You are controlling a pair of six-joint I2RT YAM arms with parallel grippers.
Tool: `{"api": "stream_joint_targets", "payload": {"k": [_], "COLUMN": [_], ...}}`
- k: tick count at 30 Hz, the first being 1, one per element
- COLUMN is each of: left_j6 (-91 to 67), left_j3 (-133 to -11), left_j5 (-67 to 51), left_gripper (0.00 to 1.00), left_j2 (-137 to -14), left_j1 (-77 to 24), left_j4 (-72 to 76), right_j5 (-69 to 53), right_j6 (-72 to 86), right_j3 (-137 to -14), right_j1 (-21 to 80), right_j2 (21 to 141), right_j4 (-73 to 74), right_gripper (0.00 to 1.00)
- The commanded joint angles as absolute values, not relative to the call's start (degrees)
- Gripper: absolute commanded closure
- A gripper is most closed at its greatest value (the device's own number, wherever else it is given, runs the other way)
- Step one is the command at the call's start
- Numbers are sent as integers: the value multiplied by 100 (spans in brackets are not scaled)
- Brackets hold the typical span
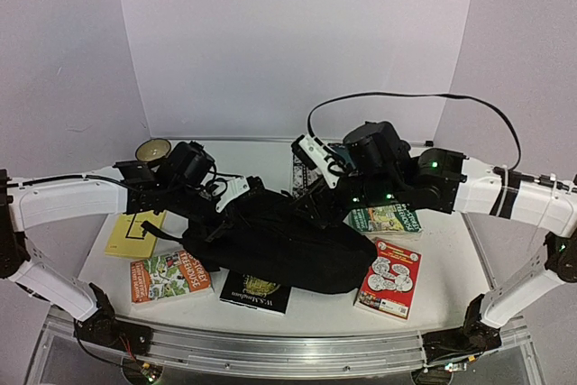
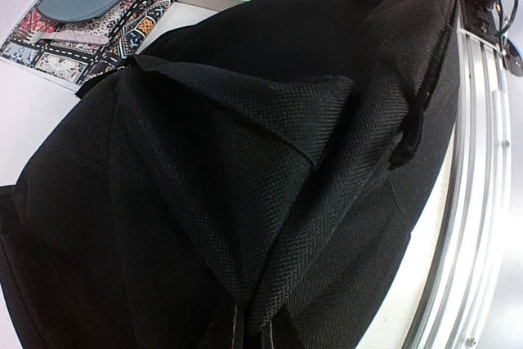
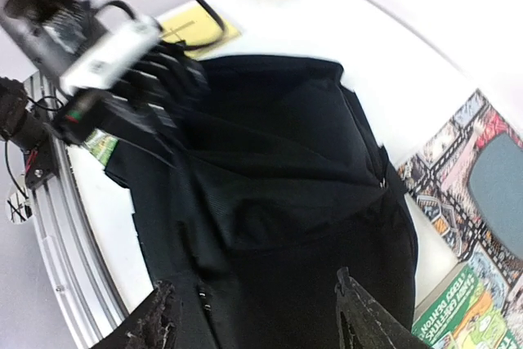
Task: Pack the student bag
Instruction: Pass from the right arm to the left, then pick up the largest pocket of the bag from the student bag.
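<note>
Student bag lies slumped, fabric pinched by left hand.

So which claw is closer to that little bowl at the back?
Left. The left gripper pinches the student bag on the bowl's side; the right gripper hangs open over the bag's opposite end.

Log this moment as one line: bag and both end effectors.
student bag: lying on table | left end effector: shut on bag fabric | right end effector: open above bag
</note>
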State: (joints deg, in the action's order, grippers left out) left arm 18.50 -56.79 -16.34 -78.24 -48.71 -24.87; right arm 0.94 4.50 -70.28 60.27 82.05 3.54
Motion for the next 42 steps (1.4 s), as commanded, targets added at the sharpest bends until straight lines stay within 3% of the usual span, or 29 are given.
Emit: {"api": "stream_joint_targets", "payload": {"k": [1,8,28,42], "left_j6": [1591,1538,1529,1564], "left_j3": [-6214,-6351,-6451,-6269], "left_j5": [-1937,-2101,-2386,-1752], "left_gripper": [100,100,100,100], "left_j2": [-7857,-7925,-7825,-7823], "left_j1": [-4899,-4896,-4896,-4874], "left_j4": [-2121,-2149,-2173,-2175], "right_j5": [16,-208,446,336], "right_j6": [243,303,62,126], "right_j3": [-7348,-7416,-8034,-7659], "right_j1": [6321,6503,6532,6531], "right_j2": [8263,8649,9703,9066], "right_j4": [689,815,817,826], "right_gripper": [41,56,65,96]}}
